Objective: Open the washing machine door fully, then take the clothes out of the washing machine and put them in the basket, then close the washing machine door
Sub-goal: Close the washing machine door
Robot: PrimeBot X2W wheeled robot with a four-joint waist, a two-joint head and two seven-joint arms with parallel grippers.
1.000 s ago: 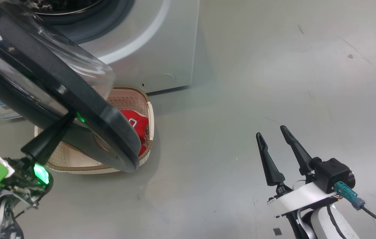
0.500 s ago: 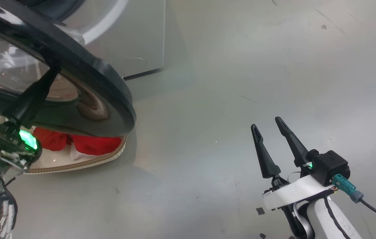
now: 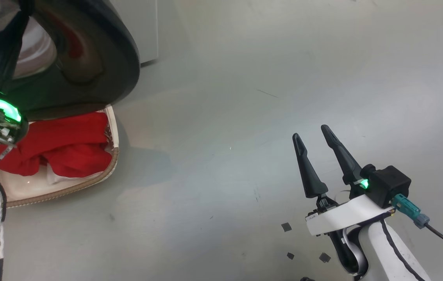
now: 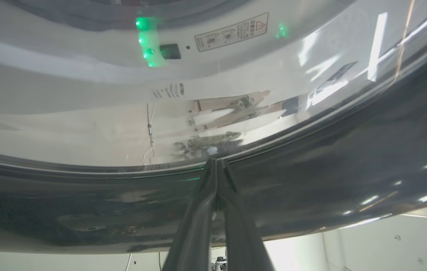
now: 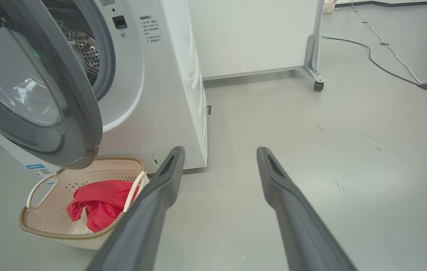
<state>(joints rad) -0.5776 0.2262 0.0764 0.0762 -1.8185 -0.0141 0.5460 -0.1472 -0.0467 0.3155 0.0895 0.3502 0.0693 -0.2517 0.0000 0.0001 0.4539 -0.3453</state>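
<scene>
The left tool (image 4: 216,162) was clenched, its two dark fingers pressed together with nothing between them and their tips resting against the washing machine door (image 4: 85,203), right where the black rim met the clear glass bowl. In the right wrist view that door (image 5: 81,101) stood swung out from the washing machine (image 5: 168,94), part-way open, with the perforated steel drum showing behind it and its lower edge hanging just above the back rim of the basket (image 5: 85,241). The basket sat on the floor (image 3: 225,117) just in front of the machine, and the clothes (image 5: 100,199) lay bunched inside it, red with a bit of white showing underneath. From the head view the door's dark rim overhung the far part of the basket. The right tool (image 3: 309,132) hung released, fingers spread and holding nothing, well apart from the basket over bare floor.
</scene>
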